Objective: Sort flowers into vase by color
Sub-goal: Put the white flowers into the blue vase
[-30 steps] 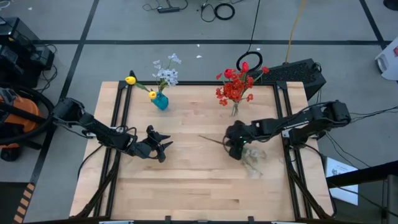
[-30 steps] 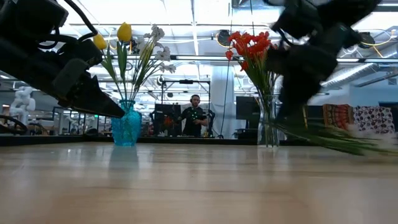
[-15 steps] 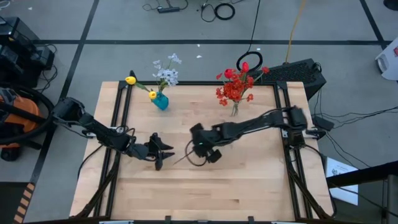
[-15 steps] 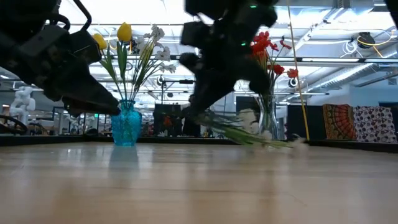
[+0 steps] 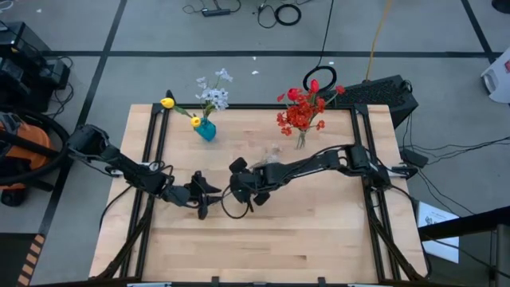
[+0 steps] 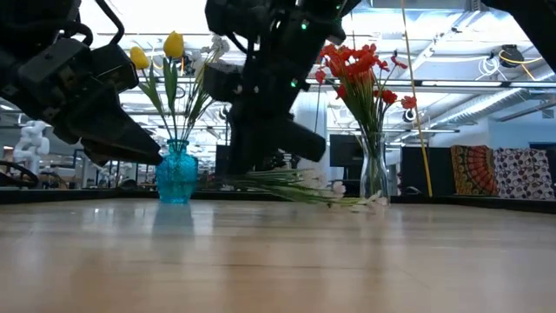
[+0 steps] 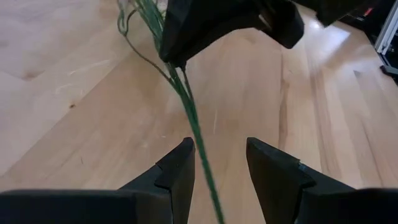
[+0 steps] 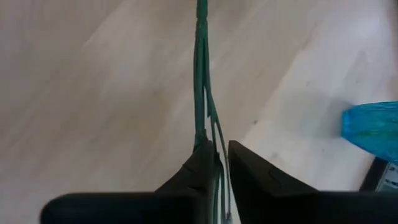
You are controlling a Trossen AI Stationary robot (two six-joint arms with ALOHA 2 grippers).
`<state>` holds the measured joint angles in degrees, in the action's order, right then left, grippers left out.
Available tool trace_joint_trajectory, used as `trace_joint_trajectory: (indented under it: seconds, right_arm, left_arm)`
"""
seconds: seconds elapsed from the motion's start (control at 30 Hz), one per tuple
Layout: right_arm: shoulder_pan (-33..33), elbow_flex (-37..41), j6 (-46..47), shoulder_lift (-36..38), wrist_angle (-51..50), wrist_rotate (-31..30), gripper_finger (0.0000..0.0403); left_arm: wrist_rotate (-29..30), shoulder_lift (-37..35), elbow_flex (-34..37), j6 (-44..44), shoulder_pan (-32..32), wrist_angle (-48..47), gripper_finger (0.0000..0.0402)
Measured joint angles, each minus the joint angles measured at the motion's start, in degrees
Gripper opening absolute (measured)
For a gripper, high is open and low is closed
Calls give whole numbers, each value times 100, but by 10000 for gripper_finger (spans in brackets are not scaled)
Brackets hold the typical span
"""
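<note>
Flower stem (image 8: 200, 81) in right hand (image 8: 221, 163)

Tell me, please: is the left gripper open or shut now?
Open. In the left wrist view the left gripper shows a clear gap between its two dark fingers, and the green stem runs down through that gap.

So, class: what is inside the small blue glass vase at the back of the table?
The blue vase holds yellow flowers and pale white-blue flowers on green stems; the stem ends inside cannot be seen.

Green-stemmed flower (image 8: 201, 74), pinched, lying low mid-table
</note>
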<state>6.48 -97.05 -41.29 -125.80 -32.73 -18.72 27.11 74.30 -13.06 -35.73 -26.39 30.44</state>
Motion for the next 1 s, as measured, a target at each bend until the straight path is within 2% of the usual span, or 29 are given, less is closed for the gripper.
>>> trace_joint_trajectory:
  seconds: [0.07,0.17,0.4,0.57,0.67,0.83,1.0]
  right_arm:
    - [-2,-55,21,25,9,6,47]
    - [-4,-60,275,120,101,409,68]
    - [-17,-66,1362,177,-128,749,122]
    - [-128,-66,1897,176,-384,1774,151]
    - [-219,-66,2271,175,-349,2218,157]
    - [-377,-66,2758,175,-613,2178,149]
    - [-485,-62,3651,316,-1731,2168,128]
  left_arm:
    - [33,0,0,-2,0,16,150]
    - [139,0,0,-2,4,24,150]
    - [433,1,-1,-5,115,55,150]
    - [432,2,-1,-142,268,81,150]
    - [430,2,0,-295,320,52,150]
    - [428,3,0,-296,321,50,150]
    - [424,4,-160,-291,466,-284,150]
